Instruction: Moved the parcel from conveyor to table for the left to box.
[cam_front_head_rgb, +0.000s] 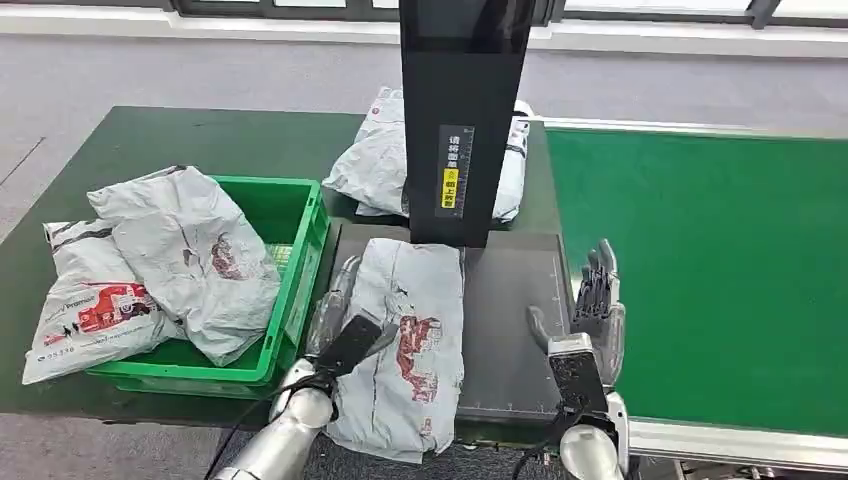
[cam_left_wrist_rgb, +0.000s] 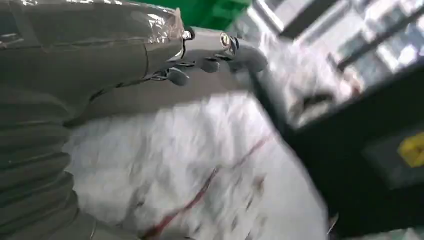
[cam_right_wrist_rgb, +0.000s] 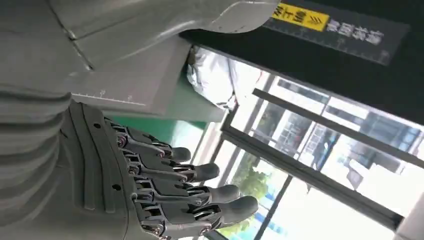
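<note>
While parcel (cam_front_head_rgb: 412, 340) lies flat on dark pad (cam_front_head_rgb: 510, 320) on desk (cam_front_head_rgb: 200, 140), near edge hanging past front, left hand (cam_front_head_rgb: 335, 315) rests at its left side, fingers (cam_front_head_rgb: 345, 275) stretched along edge; whether they grip it, cannot tell. Right hand (cam_front_head_rgb: 598, 305) upright beside pad, fingers (cam_right_wrist_rgb: 200, 187) straight and apart, holding nothing. Green crate (cam_front_head_rgb: 285, 215) left of pad, two parcels in it. Green conveyor (cam_front_head_rgb: 700, 260) at right. Black post (cam_front_head_rgb: 462, 110) behind parcel.

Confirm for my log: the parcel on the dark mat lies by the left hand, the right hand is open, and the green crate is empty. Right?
Not quite. The green crate holds parcels, as the head view shows. The parcel does lie on the dark mat by the left hand, and the right hand is open.
</note>
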